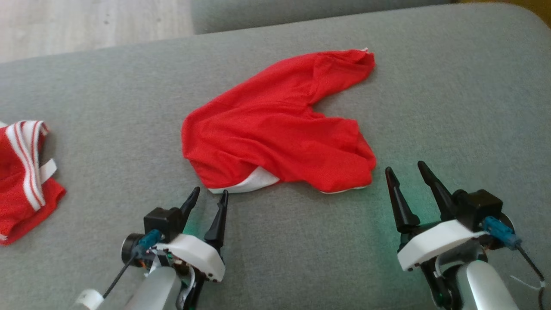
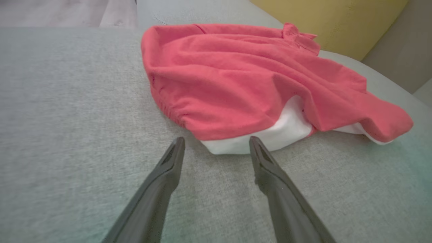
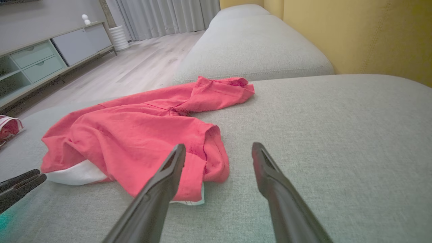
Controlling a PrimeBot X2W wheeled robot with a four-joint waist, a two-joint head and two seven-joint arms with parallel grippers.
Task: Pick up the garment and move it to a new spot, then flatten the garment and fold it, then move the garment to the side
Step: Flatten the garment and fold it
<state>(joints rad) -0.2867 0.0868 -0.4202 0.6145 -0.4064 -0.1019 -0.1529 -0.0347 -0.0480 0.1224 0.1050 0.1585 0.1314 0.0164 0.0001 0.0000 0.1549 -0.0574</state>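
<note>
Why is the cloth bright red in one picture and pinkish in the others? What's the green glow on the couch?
Head view: the garment looks vivid red, with a green tint on the sofa beside the left gripper and right gripper. Left wrist view: paler, pinkish, greenish tint at the right edge. Right wrist view: pinkish too, teal glow bottom left. Probably each camera's colour handling.

Bare cushion [image 1: 452, 107] all round garment [image 1: 275, 129]; striped cloth [image 1: 21, 181] well apart, left.

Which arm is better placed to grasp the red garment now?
Left, probably: the left gripper is open with tips almost at the red garment's white edge; the right gripper points past its corner.
</note>
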